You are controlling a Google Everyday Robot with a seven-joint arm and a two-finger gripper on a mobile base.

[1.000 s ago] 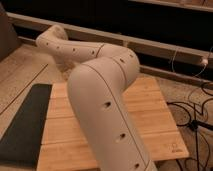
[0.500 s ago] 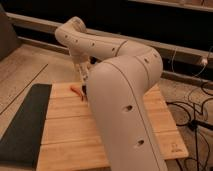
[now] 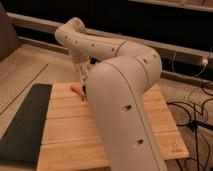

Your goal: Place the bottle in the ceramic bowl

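Pale wooden surface (image 3: pixel 65 135) fills the lower view, dark mat (image 3: pixel 22 125) along its left edge, and the big white arm (image 3: pixel 120 100) blocks the middle, so neither the bottle nor the ceramic bowl shows. Claw (image 3: pixel 83 82) hangs low by the far-left corner, beside a small orange thing (image 3: pixel 76 90), and whether it's clenched or released I cannot tell. That bottle should be light, stiff, a bit slick, so I'd pinch it across mid-body; open boards lie toward the near-left corner, cables (image 3: pixel 194 111) off the right edge.
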